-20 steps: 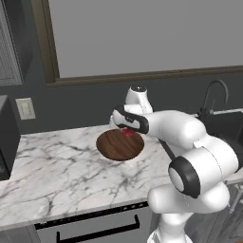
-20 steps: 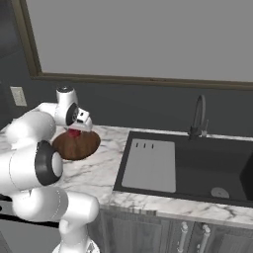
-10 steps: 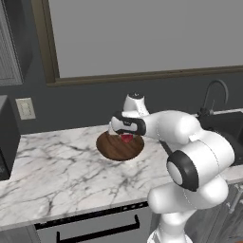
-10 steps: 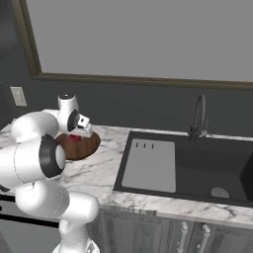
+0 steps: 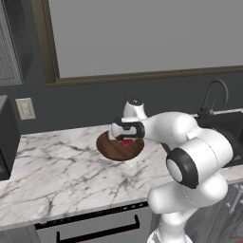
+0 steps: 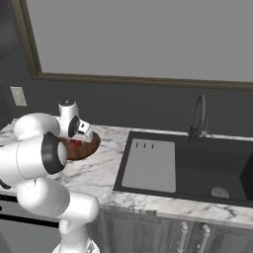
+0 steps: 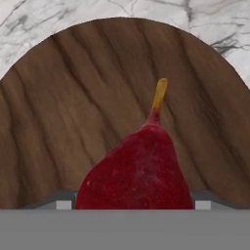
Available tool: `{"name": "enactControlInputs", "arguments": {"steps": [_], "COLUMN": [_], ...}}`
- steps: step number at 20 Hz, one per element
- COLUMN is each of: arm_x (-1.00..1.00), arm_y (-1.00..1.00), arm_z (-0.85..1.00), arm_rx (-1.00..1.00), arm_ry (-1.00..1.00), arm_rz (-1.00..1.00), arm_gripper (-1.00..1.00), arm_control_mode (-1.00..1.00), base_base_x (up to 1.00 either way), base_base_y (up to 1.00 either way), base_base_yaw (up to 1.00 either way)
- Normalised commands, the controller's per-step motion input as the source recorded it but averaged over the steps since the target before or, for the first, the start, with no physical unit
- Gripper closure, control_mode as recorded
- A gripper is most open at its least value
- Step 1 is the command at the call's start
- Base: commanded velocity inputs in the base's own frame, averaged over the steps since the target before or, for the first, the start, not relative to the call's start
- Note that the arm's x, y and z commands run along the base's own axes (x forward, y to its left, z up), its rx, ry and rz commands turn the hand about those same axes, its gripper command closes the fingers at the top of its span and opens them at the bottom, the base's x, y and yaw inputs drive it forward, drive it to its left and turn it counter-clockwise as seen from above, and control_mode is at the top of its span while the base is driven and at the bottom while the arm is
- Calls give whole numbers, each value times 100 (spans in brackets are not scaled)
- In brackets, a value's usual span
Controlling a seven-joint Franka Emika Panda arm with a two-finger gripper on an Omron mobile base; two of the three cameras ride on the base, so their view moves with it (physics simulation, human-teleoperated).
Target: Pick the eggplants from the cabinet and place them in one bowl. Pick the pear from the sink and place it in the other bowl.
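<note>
The pear (image 7: 139, 171), red with a yellow stem, sits between my fingers, and my gripper (image 7: 133, 202) is shut on it. It hangs just over the inside of the dark brown wooden bowl (image 7: 73, 97). From the base, the gripper (image 5: 126, 140) holds the pear (image 5: 126, 141) low in the brown bowl (image 5: 114, 149) on the marble counter. The right base view has the same gripper (image 6: 75, 142) and bowl (image 6: 88, 147) left of the sink (image 6: 207, 165). The eggplants and the pale bowl are out of view.
A grey ribbed drainboard (image 6: 150, 165) and a dark arched faucet (image 6: 197, 116) belong to the sink, with a round drain (image 6: 219, 191). A dark appliance (image 5: 7, 137) stands at the counter's left end below a grey cabinet front (image 5: 9, 47). A wall outlet (image 5: 26, 108) is behind.
My gripper has come down and slightly left with the pear, from above the brown bowl's rim to low inside it. The bowl has not moved.
</note>
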Motion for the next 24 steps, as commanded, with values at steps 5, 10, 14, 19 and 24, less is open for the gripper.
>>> {"name": "enactControlInputs", "arguments": {"steps": [5,10,14,19,24], "arm_x": [46,20,0,0,0], "arm_y": [20,15,2,0,0], "arm_z": [0,-4,-24,-39,-30], "arm_rx": [-3,-1,0,0,0], "arm_ry": [0,0,-2,-1,0], "arm_rz": [0,0,0,0,0], "arm_gripper": [100,100,100,100,100], "arm_control_mode": [-100,-100,-100,-100,-100], "base_base_x": [0,0,0,0,0], "base_base_y": [0,0,0,0,0], "base_base_yaw": [0,0,0,0,0]}}
